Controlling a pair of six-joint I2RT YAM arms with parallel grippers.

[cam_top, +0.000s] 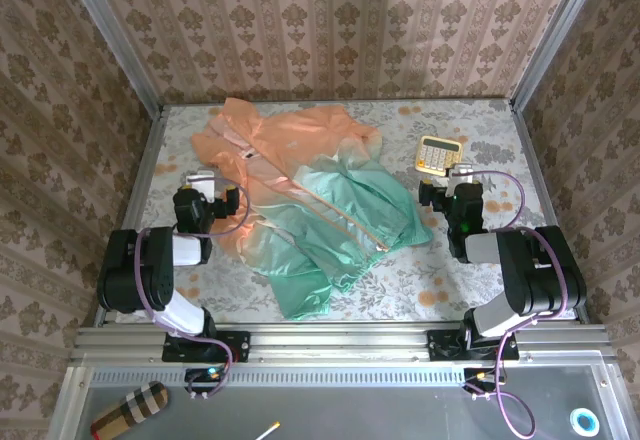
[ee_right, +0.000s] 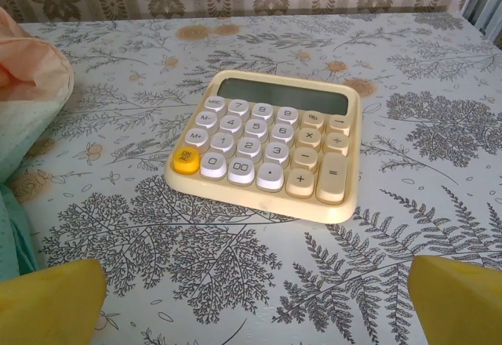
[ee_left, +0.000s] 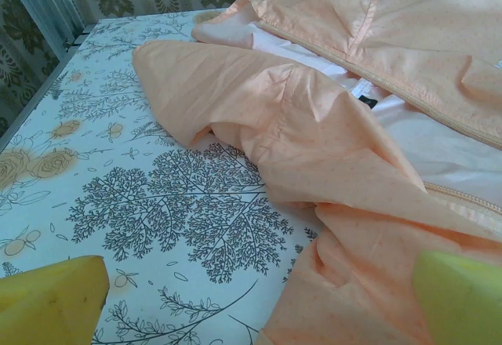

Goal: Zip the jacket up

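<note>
Jacket [cam_top: 290,160]: lies diagonally across mid-tabletop [cam_top: 470,280], peach hood far left, mint hem near. Judged thin, light, limp, likely slippery; bunches if dragged. Best hold: hem beside zipper [cam_top: 330,205]. Left tool [ee_left: 255,302], right tool [ee_right: 255,298]: fingers apart, empty

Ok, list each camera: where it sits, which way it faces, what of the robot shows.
Top external: above, behind the robot, looking down on table, jacket, calculator, left arm and right arm.
Left wrist: on the left arm, facing the jacket's peach folds; left fingers at bottom corners.
Right wrist: on the right arm, facing the calculator; right fingers at bottom corners.
Shared: calculator in top and right wrist.
</note>
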